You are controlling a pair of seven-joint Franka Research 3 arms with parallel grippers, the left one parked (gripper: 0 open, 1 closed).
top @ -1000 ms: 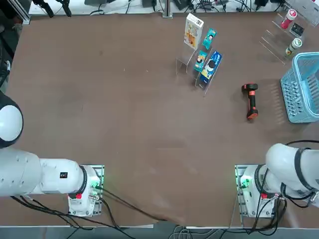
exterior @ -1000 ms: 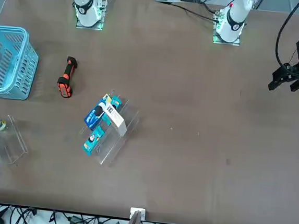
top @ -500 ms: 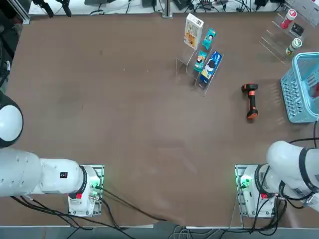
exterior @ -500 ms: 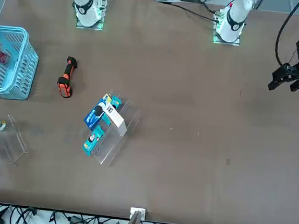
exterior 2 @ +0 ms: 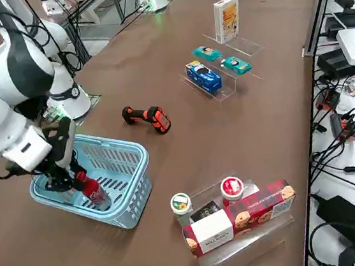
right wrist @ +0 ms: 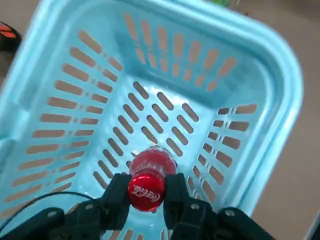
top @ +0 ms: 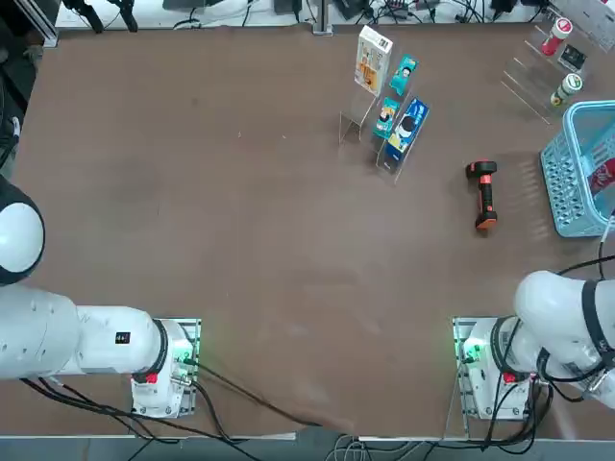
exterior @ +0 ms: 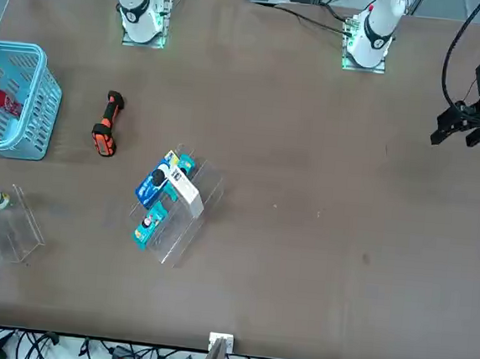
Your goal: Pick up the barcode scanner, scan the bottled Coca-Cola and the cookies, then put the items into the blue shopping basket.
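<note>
Wrist view: right gripper [right wrist: 146, 192] clamps bottled Coca-Cola [right wrist: 150, 176] seemingly inside blue shopping basket [right wrist: 235, 85].

Over the last second the right gripper [right wrist: 145, 191] carried the bottled Coca-Cola [exterior 2: 93, 190] from the outer edge of the blue shopping basket [exterior 2: 130, 152] further in over its floor, lower down; bottle stayed clamped at the cap, tilted.

A robotics lab staged as a mock shop: a brown bench [top: 240, 240] with clear display stands [exterior 2: 248, 244] of packaged goods, ringed beyond its edges by cables [exterior 2: 340, 127] and electronics.
</note>
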